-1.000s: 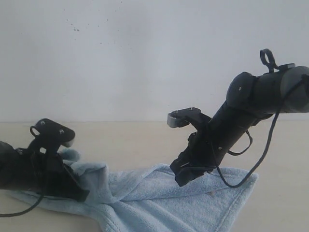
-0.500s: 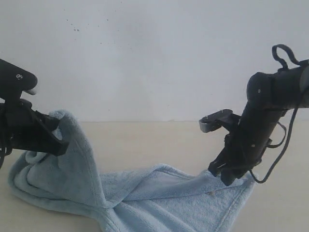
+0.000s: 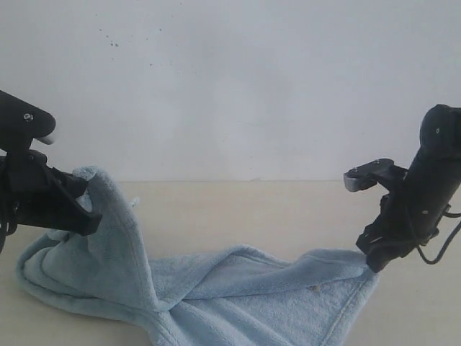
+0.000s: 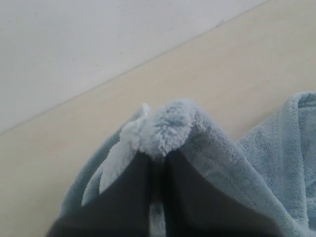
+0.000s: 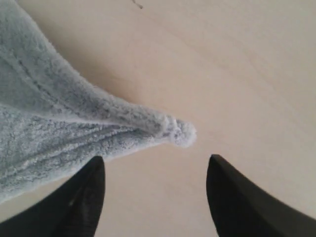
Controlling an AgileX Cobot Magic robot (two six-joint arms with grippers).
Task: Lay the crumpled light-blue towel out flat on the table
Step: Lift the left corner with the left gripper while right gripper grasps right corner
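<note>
Towel (image 3: 216,288), pale blue and fluffy, lies across the near part of the beige table (image 3: 238,205). Its left end is lifted into a peak, and the rest slopes down to a right-hand corner lying on the tabletop, with folds bunched at the front middle. Compared with half a second ago, the raised left end looks the same, while the right corner now lies free. The right gripper (image 3: 373,259), which was then at that corner, has moved away to the right and now sits just beside the towel's tip. A second ago the left end was still low on the table. The left gripper (image 4: 158,157) is pinched tight on a tuft of the towel's edge and holds it up above the table, with cloth hanging down both sides of the dark fingers. The right gripper's jaws stand wide apart and hold nothing; the wrist view shows the towel's pointed corner (image 5: 180,132) just ahead of them, resting on bare table. A plain white wall (image 3: 230,86) stands behind.
</note>
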